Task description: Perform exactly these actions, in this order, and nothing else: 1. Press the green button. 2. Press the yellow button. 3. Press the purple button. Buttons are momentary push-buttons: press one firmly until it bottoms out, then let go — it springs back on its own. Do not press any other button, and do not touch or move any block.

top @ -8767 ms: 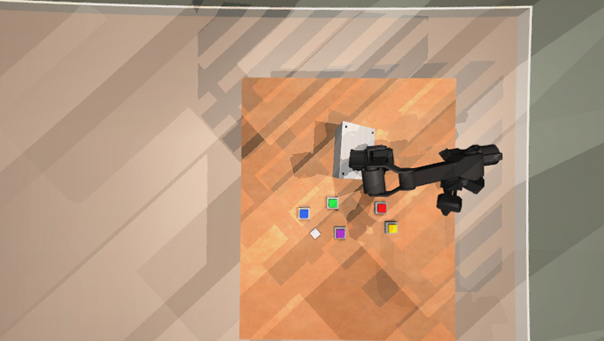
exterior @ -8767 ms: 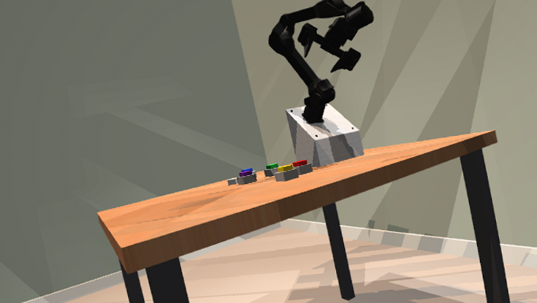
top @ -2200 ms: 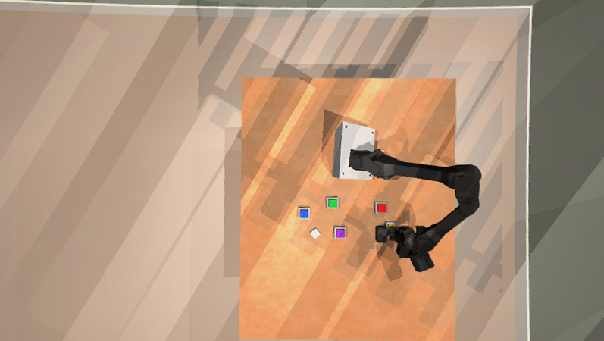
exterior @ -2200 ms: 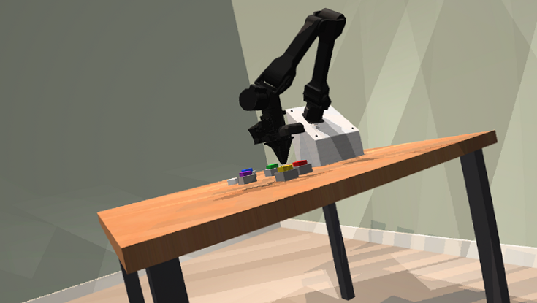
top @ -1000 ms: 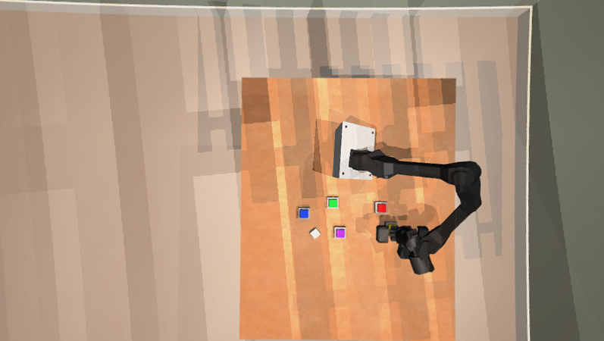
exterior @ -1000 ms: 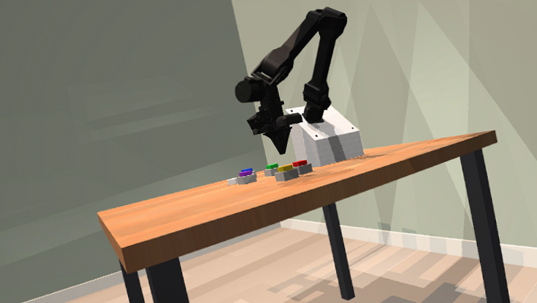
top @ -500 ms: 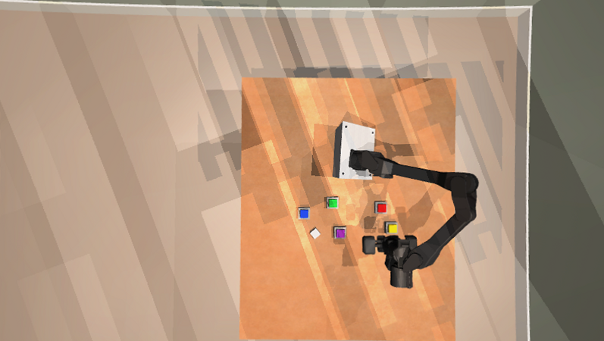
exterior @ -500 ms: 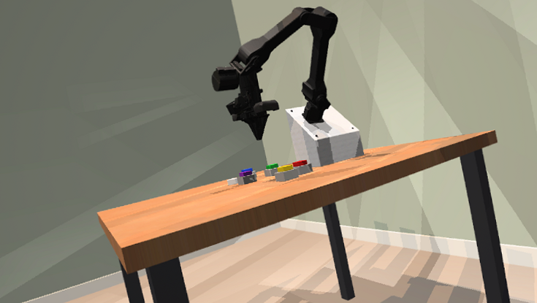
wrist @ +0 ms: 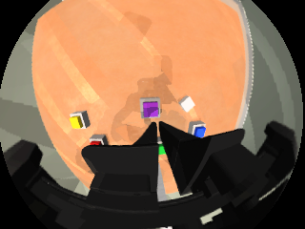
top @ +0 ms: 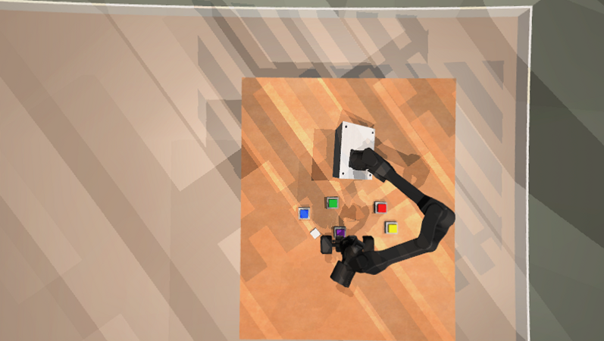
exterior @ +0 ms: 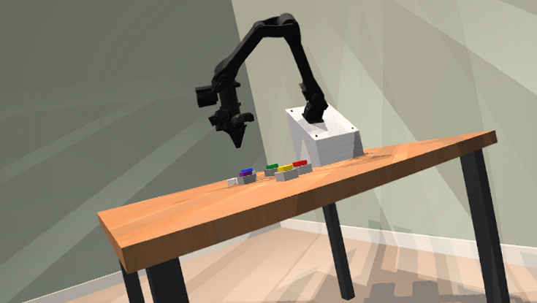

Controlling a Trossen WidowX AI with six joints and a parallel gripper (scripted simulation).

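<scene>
Seen from the wrist camera, the jaws are drawn nearly together into a point, with nothing between them. The tip points at the near edge of the purple button [wrist: 151, 110], which sits just beyond it on the table [wrist: 128, 38].

In the exterior view the jaws [exterior: 237, 142] hang well above the table [exterior: 232, 205], pointing straight down, with clear air between the tip and the purple button [exterior: 245, 173] below. The purple cap stands raised in its grey housing.

From the top view, the wrist assembly covers the table just on the near side of the purple button [top: 340, 231], whose cap remains partly in sight at the edge of the black hardware. A small white block [top: 315, 233] lies just beside the purple button, apart from it and apart from the arm.

Further out, the yellow button [top: 391, 228] sits well to the other side of the purple one, uncovered. Beyond these, in a row, are the blue button [top: 303, 213], the green button [top: 332, 203] and the red button [top: 381, 207]; each cap is fully visible and stands separate from the others.

At the far end, the arm [top: 429, 227] bends back from the wrist through its elbow to the white base block [top: 355, 140], to which it is mounted.
</scene>
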